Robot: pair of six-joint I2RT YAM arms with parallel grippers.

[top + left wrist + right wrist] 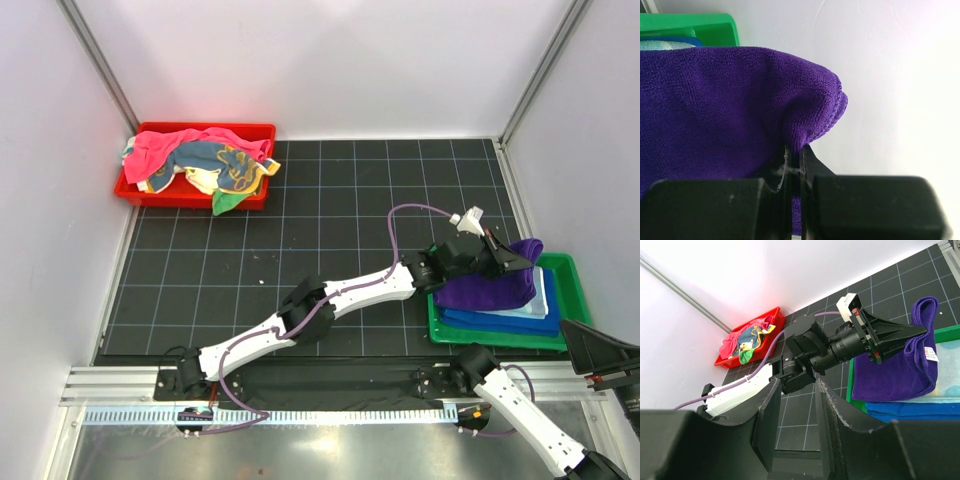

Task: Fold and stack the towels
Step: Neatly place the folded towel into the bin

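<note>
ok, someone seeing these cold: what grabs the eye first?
The left gripper is pinched shut on a corner of the purple towel, holding it up over the folded blue towels in the green tray at the table's right edge. Next is the red tray in the far left corner, heaped with crumpled towels, a pink towel on top.
</note>
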